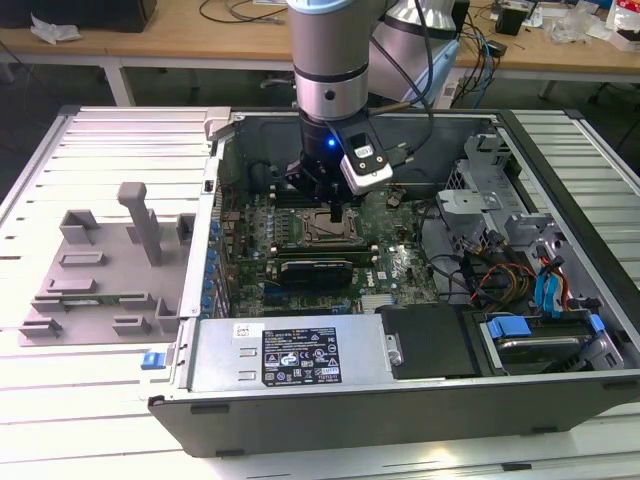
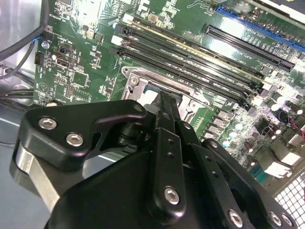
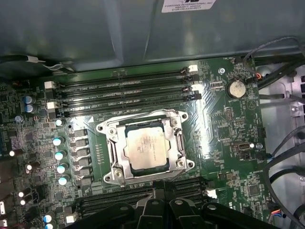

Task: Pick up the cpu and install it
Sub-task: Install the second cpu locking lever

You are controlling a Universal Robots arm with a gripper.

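Inside socket frame (image 3: 147, 148) – cpu (image 3: 146, 149) seated flat; claw (image 3: 162, 187) just beside, pressed together, empty.

cpu (image 3: 147, 149) in socket frame (image 3: 110, 150), on motherboard (image 3: 228, 138)

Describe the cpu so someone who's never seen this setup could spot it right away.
Start at the open computer case and find the green motherboard on its floor. Near the board's middle, between the rows of long black memory slots, sits a metal socket frame. The cpu lies inside that frame: a small flat square with a pale silvery top, unlike the dark slots and green board around it.
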